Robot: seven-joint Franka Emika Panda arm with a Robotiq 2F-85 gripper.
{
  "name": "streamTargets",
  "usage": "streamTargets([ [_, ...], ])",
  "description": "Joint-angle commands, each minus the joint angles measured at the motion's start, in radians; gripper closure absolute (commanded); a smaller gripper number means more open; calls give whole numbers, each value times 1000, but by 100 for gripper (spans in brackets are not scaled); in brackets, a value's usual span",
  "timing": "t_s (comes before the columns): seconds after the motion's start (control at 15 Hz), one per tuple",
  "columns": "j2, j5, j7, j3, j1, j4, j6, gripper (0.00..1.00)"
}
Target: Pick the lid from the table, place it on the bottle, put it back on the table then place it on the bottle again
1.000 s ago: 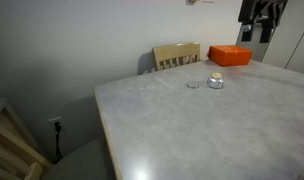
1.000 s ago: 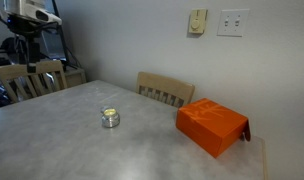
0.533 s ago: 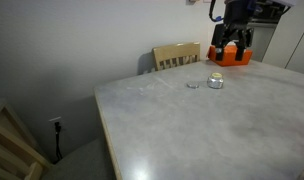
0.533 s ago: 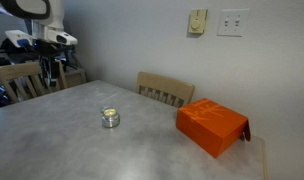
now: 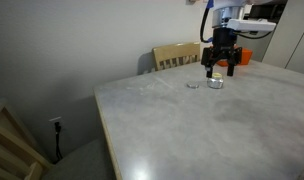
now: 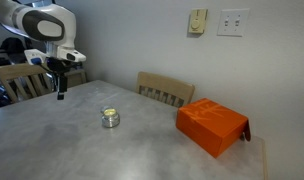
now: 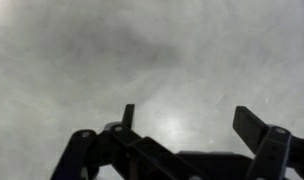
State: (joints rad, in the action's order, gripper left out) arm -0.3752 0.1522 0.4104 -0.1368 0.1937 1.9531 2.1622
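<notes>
The bottle, a small squat glass jar, stands on the table in both exterior views [image 5: 215, 82] [image 6: 111, 118]. The lid [image 5: 193, 85], a tiny flat silver disc, lies on the table just beside the jar, toward the chair; it shows partly behind the jar from the opposite side. My gripper [image 5: 220, 68] [image 6: 60, 90] hangs open and empty a little above the table [image 5: 192, 130], in front of the jar and apart from it. The wrist view shows my gripper [image 7: 190, 120] with both fingers spread over bare grey tabletop [image 7: 112, 50]; neither jar nor lid shows there.
An orange box [image 6: 212, 125] lies near the table's far edge, partly behind my arm [image 5: 248, 57]. A wooden slatted chair [image 5: 177, 56] [image 6: 164, 90] stands against the table by the wall. Another chair [image 5: 12, 150] is at the near corner.
My arm has swung in from the edge of both exterior views and come down over the table, in front of the jar. Jar, lid and box have not moved.
</notes>
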Motion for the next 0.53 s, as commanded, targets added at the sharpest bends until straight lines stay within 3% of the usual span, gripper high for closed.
streamTargets([
  [0.0,19,-54,91,34,37,1,10,0],
  [0.27,-42,-125,238,75,57,-53,0,0],
  [0.47,-101,-59,234,63,34,-80,69,0],
])
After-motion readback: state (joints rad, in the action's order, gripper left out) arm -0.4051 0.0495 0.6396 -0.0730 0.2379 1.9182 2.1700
